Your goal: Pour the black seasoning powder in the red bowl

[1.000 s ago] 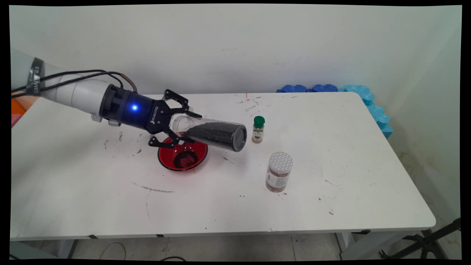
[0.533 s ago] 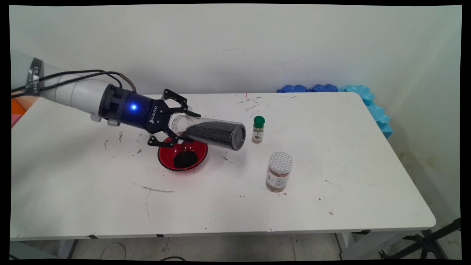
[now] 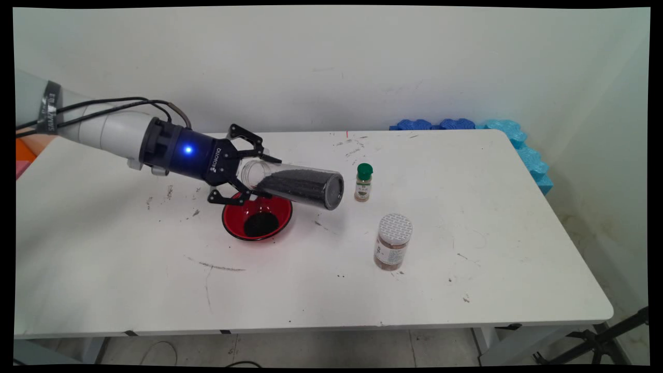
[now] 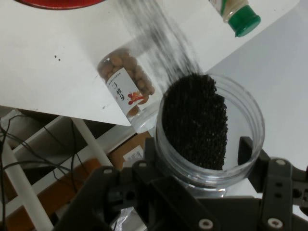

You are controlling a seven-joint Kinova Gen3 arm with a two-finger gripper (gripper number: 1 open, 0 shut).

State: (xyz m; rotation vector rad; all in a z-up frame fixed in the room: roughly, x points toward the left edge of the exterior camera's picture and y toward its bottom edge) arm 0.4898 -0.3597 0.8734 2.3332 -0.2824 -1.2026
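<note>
Main view: hand (image 3: 252,176) clamped on the open mouth end of a clear plastic jar (image 3: 295,184) of fine black grains, fingers closed against its rim from far and near sides. Jar held almost level, lifted clear of the white desk (image 3: 321,269), its closed base tilted slightly down and pointing toward the desk's right edge, grains lying along its lower side. Directly below the jar's mouth, left of the desk's middle, a red bowl (image 3: 257,216) with a small dark heap of the same grains at its bottom. Just beyond the jar's base, toward the right edge, a small spice bottle with a green cap (image 3: 363,182), upright and apart from the jar. Nearer the front edge and further right, a jar of brown nuts with a patterned white lid (image 3: 393,242), upright, well apart from the bowl. Past the far right corner, blue foam pieces (image 3: 492,129) against the wall. Hand view: jar's round open mouth (image 4: 209,127) seen end-on between the black fingers (image 4: 248,150), which press on its rim; black grains heaped against one side of the inside. Behind it, nut jar (image 4: 127,86) with its printed label, green-capped bottle (image 4: 238,14) at the top right, and a sliver of red bowl rim (image 4: 57,4) at the top left.
</note>
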